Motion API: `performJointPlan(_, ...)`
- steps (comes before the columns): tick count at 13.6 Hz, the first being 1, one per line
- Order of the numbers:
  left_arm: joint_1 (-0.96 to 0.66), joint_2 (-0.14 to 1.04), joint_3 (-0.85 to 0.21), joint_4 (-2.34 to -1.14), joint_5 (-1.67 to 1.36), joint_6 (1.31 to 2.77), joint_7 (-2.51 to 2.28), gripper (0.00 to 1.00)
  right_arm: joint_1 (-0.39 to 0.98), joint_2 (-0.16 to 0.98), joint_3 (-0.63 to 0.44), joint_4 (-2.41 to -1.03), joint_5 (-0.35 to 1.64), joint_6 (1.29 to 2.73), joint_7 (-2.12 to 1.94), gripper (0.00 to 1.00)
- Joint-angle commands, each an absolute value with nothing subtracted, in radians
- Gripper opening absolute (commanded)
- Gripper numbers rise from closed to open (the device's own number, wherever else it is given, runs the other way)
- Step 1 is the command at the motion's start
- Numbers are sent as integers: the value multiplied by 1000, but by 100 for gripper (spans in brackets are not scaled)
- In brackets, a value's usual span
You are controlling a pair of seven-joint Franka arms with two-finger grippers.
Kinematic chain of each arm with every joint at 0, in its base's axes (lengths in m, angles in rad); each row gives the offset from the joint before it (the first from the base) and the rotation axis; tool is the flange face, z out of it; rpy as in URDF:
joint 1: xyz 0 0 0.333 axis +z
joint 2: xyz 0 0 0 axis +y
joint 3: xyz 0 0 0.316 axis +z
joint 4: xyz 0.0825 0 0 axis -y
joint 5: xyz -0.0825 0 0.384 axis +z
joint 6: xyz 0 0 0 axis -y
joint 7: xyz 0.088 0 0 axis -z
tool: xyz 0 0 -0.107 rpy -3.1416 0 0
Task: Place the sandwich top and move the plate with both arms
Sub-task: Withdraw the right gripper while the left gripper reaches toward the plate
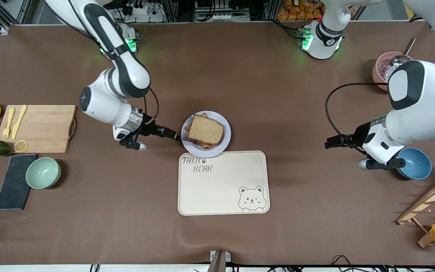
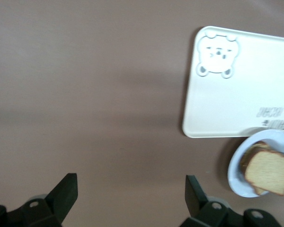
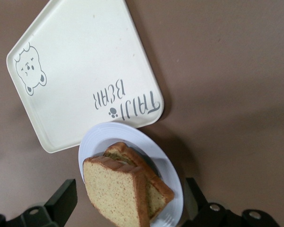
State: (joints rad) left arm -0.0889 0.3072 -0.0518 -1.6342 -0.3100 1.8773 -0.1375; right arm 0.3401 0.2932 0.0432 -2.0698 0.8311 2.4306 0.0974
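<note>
The sandwich top (image 1: 206, 130) is a tan bread slice with a brown crust. It lies skewed on a lower slice on the small pale plate (image 1: 228, 134), which sits just farther from the front camera than the cream bear tray (image 1: 221, 189). My right gripper (image 1: 173, 135) is open, raised well above the table beside the plate's rim toward the right arm's end. In the right wrist view (image 3: 128, 201) the slice (image 3: 113, 194) and the plate (image 3: 99, 137) show between its spread fingers. My left gripper (image 1: 330, 143) is open and empty over bare table (image 2: 130, 189), well away from the plate (image 2: 236, 170).
A wooden cutting board (image 1: 38, 128) with yellow cutlery, lemons, an avocado, a green bowl (image 1: 43, 172) and a dark cloth lie at the right arm's end. A blue bowl (image 1: 415, 163), a pink bowl with ladle (image 1: 385, 68) and a wooden rack (image 1: 432, 204) lie at the left arm's end.
</note>
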Motion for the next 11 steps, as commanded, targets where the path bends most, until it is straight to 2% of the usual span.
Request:
performJointPlan(1, -78, 296, -61, -1706, -441, 1951, -117, 100, 221, 278, 54, -2001, 753, 2286, 81, 100)
performJointPlan(3, -89, 296, -61, -1767, -518, 2009, -106, 100, 149, 278, 54, -1951, 691, 2203, 74, 100)
performJointPlan(8, -77, 314, -61, -1828, -650, 2016, 32, 100, -14, 281, 54, -1878, 640, 2016, -126, 100)
performJointPlan(11, -86, 345, -61, -1845, -699, 2016, 104, 100, -64, 279, 52, -1742, 465, 1866, -114, 100)
